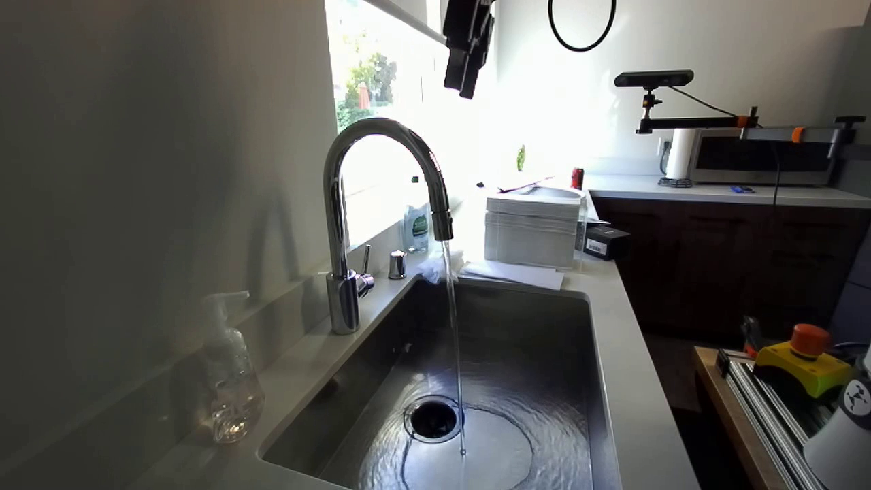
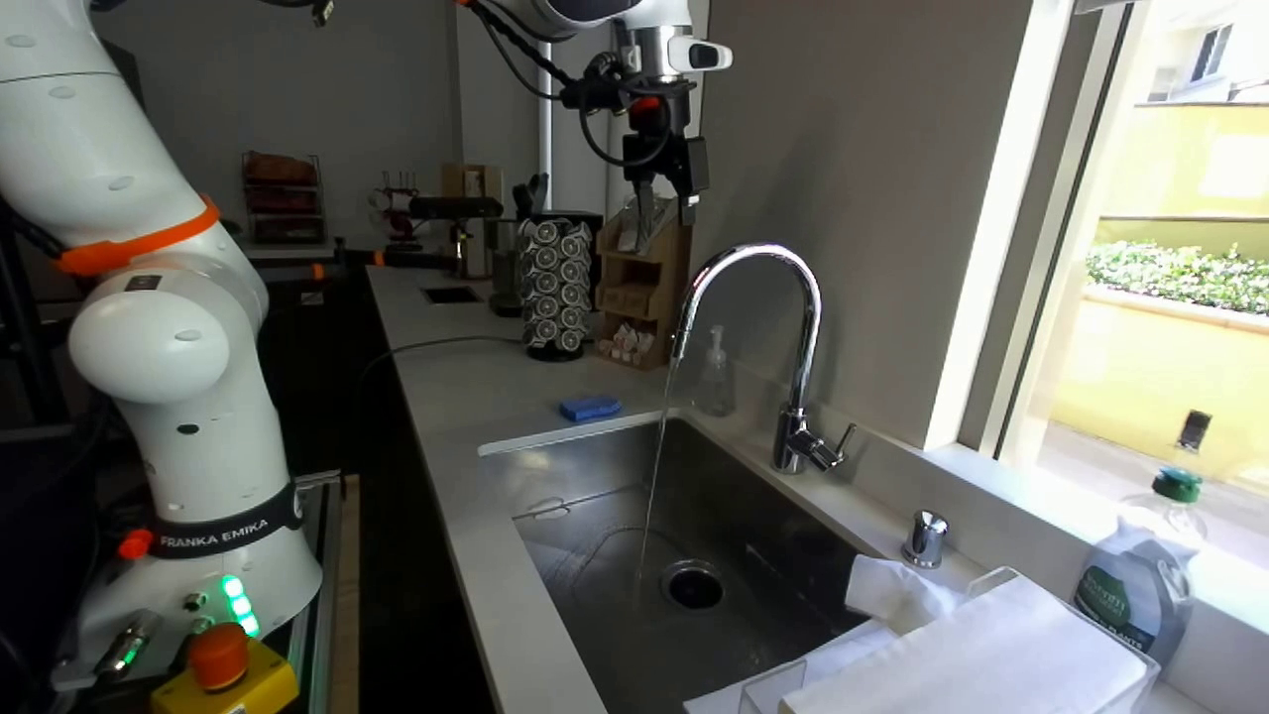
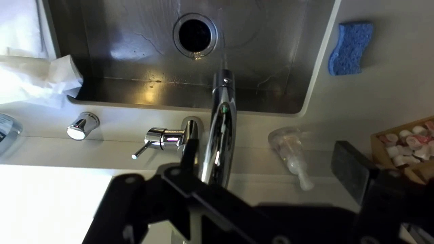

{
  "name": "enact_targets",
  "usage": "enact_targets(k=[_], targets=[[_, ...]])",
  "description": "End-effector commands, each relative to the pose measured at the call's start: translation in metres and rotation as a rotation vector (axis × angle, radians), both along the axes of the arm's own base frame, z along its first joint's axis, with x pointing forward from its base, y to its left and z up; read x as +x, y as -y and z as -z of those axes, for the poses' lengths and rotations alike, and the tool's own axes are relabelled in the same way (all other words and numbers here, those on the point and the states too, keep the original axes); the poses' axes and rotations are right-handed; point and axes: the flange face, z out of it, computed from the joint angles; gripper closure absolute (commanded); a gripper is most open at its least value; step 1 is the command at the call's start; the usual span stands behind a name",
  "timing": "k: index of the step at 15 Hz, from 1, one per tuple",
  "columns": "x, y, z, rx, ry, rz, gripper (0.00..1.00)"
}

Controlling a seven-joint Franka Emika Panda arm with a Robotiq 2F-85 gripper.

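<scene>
My gripper (image 2: 666, 203) is open and empty, high above the counter at the back of the sink. In the wrist view its two fingers (image 3: 271, 162) are wide apart. A chrome gooseneck faucet (image 1: 333, 211) also shows in an exterior view (image 2: 813, 317) and the wrist view (image 3: 222, 135), below the left finger. Its side lever (image 2: 828, 451) stands beside its base. A water stream (image 1: 454, 340) runs into the steel sink (image 2: 595, 471). A clear soap pump bottle (image 3: 288, 149) stands below, between the fingers in the wrist view. A blue sponge (image 3: 351, 49) lies beside the sink.
A wooden rack (image 2: 644, 288) and a pod carousel (image 2: 555, 288) stand beyond the sink. A holder of white paper towels (image 1: 531, 231), crumpled tissue (image 3: 64, 78) and a dish soap bottle (image 2: 1140, 585) are at its opposite end. A window (image 1: 381, 88) adjoins the counter.
</scene>
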Motion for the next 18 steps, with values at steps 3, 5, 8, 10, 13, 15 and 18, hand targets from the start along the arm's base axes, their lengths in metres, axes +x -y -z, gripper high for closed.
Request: enact_targets(k=[3, 5, 8, 10, 13, 15, 18], targets=[[-0.017, 0.022, 0.032, -0.116, 0.096, -0.035, 0.0], [-0.015, 0.025, 0.042, -0.134, 0.164, -0.018, 0.0], [-0.013, 0.023, 0.055, -0.13, 0.246, -0.006, 0.0], [-0.013, 0.022, 0.062, -0.117, 0.282, -0.004, 0.0], [-0.014, 0.022, 0.072, -0.109, 0.333, 0.011, 0.0], [-0.015, 0.023, 0.078, -0.112, 0.353, 0.021, 0.0], [-0.017, 0.022, 0.085, -0.096, 0.389, 0.059, 0.0]])
